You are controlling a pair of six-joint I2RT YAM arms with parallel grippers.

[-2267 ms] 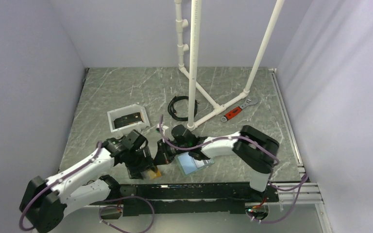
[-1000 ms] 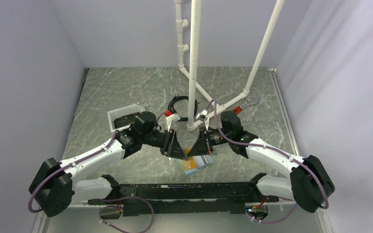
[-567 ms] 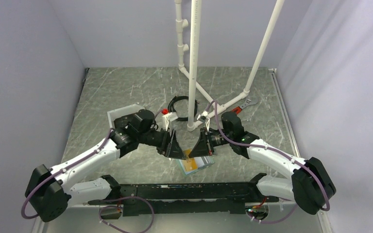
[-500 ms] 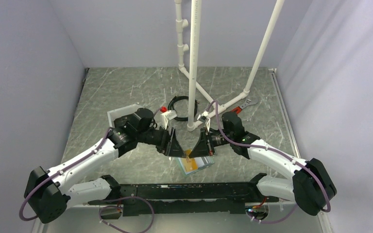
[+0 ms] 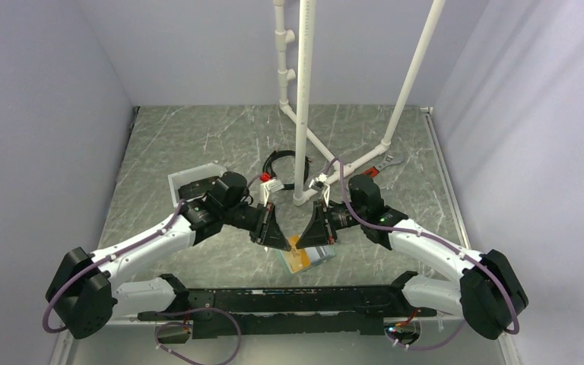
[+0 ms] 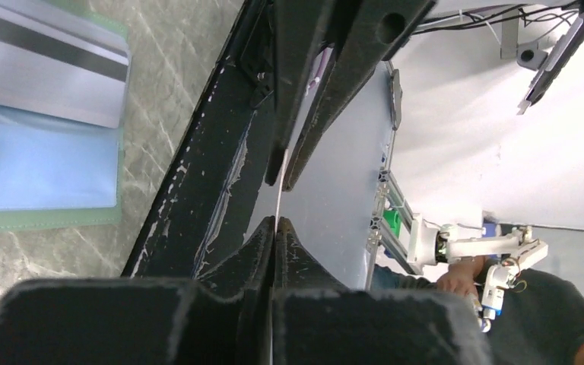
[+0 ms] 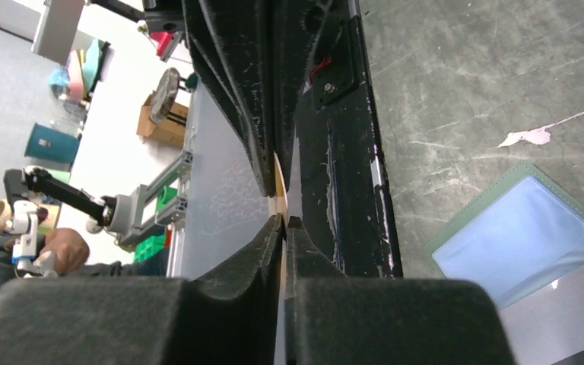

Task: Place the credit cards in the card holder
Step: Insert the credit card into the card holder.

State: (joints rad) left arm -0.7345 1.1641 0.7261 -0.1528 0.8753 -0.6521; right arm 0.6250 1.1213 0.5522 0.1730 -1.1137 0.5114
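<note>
A tan credit card (image 5: pixel 296 251) is held roughly flat well above the open card holder (image 5: pixel 322 255), between both grippers. My left gripper (image 5: pixel 287 240) is shut on one end; in the left wrist view the card's thin edge (image 6: pixel 277 194) runs out of its tips (image 6: pixel 276 222). My right gripper (image 5: pixel 304 239) faces it from the right. Its fingertips (image 7: pixel 283 220) stand a hair apart around the card's tan edge (image 7: pixel 277 194). The holder's light blue inner face (image 6: pixel 38 167) (image 7: pixel 528 236) lies flat, with a grey striped card (image 6: pixel 46 68) (image 7: pixel 570 312) on it.
A white tray (image 5: pixel 178 181) with dark cards sits behind the left arm. A black cable coil (image 5: pixel 277 164) lies near the white pipe frame (image 5: pixel 302 114). A wrench (image 5: pixel 385 161) pokes out behind the right arm. The black base rail (image 5: pixel 289 296) runs along the near edge.
The left gripper opened wide and then shut on the tan card. The right gripper's jaws have loosened slightly. Both arms have moved sideways and up above the holder.
</note>
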